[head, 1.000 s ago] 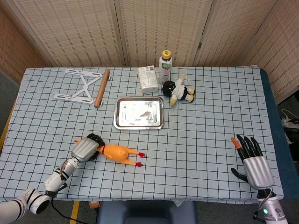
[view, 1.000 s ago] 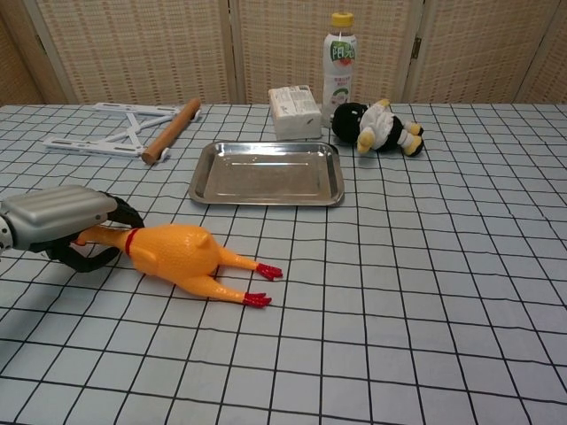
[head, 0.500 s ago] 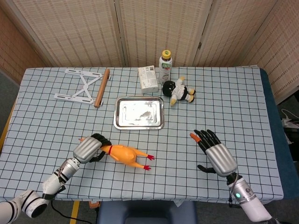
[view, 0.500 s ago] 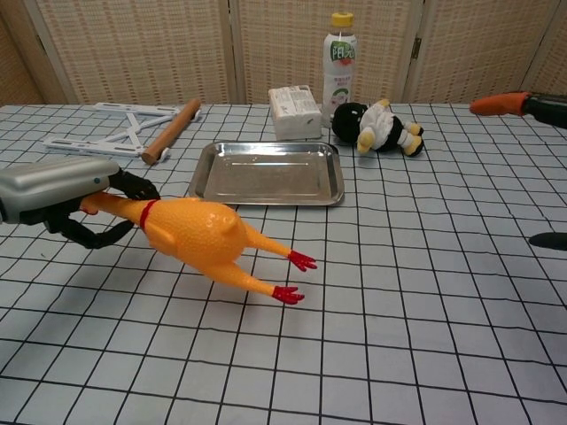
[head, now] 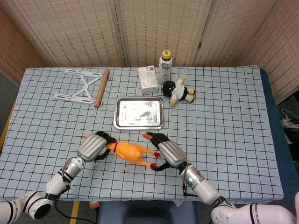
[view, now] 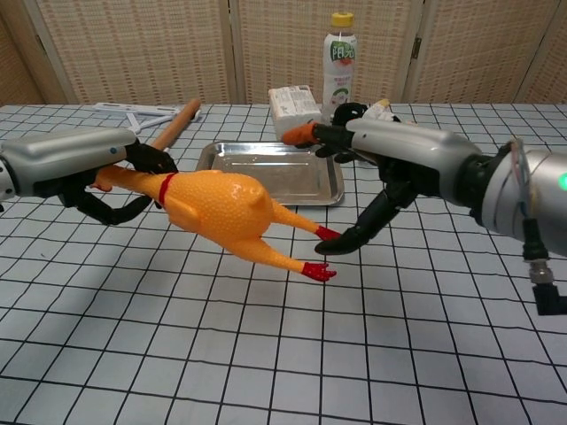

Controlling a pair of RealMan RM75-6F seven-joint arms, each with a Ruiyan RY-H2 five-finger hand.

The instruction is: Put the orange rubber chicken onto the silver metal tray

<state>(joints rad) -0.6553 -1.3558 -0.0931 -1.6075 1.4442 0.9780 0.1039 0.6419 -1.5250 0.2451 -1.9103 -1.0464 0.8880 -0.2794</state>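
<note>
The orange rubber chicken (head: 132, 152) (view: 221, 212) hangs tilted above the table, red feet pointing toward my right side. My left hand (head: 96, 145) (view: 97, 168) grips it by the neck and head. My right hand (head: 166, 151) (view: 390, 168) is beside the chicken's feet with its fingers spread, thumb just under the red feet; whether it touches them is unclear. The silver metal tray (head: 139, 114) (view: 292, 164) lies empty just behind the chicken, at the table's middle.
Behind the tray stand a white box (head: 148, 78) (view: 295, 106) and a bottle (head: 166, 60) (view: 340, 53), with a black-and-white plush toy (head: 180, 91) to their right. A wooden rolling pin (head: 102, 87) (view: 173, 128) and a white folding stand (head: 79, 86) lie at the back left.
My left hand has lifted the chicken off the table and carried it toward the middle. My right hand has swept in from the right edge to the chicken's feet.
</note>
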